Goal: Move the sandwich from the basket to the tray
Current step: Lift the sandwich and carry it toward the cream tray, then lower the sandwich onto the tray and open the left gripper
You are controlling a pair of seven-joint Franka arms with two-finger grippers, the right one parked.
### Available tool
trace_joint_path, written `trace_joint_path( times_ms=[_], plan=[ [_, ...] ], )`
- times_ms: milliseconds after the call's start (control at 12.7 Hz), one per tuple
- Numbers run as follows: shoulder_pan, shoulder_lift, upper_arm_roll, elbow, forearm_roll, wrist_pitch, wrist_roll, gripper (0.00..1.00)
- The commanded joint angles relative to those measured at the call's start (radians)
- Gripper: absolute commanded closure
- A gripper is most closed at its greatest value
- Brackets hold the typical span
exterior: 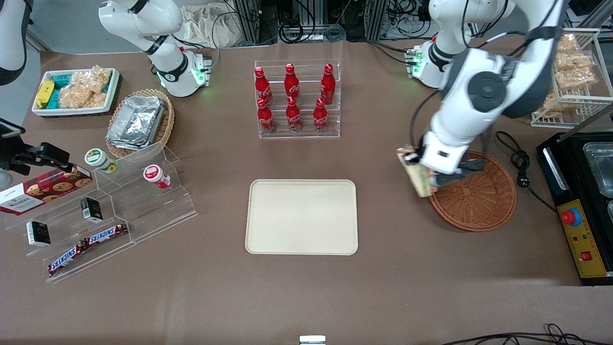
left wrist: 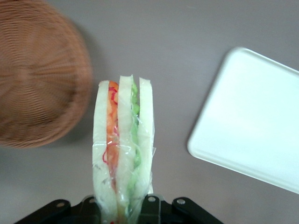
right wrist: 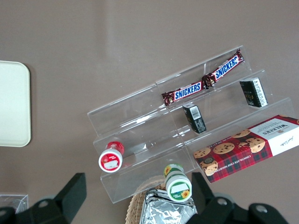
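The clear-wrapped sandwich (exterior: 414,173) (left wrist: 122,149), white bread with orange, red and green layers, hangs in the air at the rim of the round reddish-brown wicker basket (exterior: 479,197) (left wrist: 37,79). My gripper (exterior: 431,178) (left wrist: 124,210) is shut on the sandwich and holds it just off the basket's edge, on the side facing the tray. The basket holds nothing else that I can see. The cream rectangular tray (exterior: 301,216) (left wrist: 252,126) lies flat on the brown table with nothing on it, toward the table's middle.
A clear rack of red cola bottles (exterior: 297,98) stands farther from the front camera than the tray. A black appliance with a red button (exterior: 582,206) and a cable (exterior: 519,163) lie beside the basket. A clear stepped shelf with snacks (exterior: 100,215) stands toward the parked arm's end.
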Motion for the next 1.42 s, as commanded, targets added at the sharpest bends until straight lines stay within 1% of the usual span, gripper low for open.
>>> trace_joint_path(
  times_ms=[0,79,237,316,395,474,553,632,789,868,947,1105,1184,1342],
  plan=[
    [-0.048,0.123,-0.061,0.021,0.08,0.139,0.014,1.0],
    [-0.1,0.177,-0.061,0.024,0.13,0.205,0.012,1.0],
    [-0.137,0.278,-0.059,0.023,0.18,0.314,0.014,0.98],
    [-0.142,0.322,-0.059,0.026,0.232,0.361,0.014,0.97],
    [-0.143,0.373,-0.061,0.04,0.299,0.403,0.012,0.92],
    [-0.143,0.425,-0.061,0.069,0.35,0.418,0.008,0.86],
    [-0.157,0.474,-0.061,0.105,0.373,0.419,0.001,0.78],
    [-0.172,0.507,-0.059,0.135,0.381,0.42,-0.002,0.58],
    [-0.175,0.528,-0.056,0.159,0.393,0.42,-0.006,0.24],
    [-0.174,0.528,-0.056,0.162,0.392,0.42,-0.017,0.1],
    [-0.174,0.528,-0.055,0.164,0.393,0.422,-0.034,0.02],
    [-0.162,0.506,-0.055,0.175,0.392,0.419,-0.083,0.02],
    [-0.162,0.463,-0.047,0.17,0.387,0.409,-0.106,0.01],
    [-0.162,0.379,-0.003,0.17,0.375,0.361,-0.124,0.01]
  ],
)
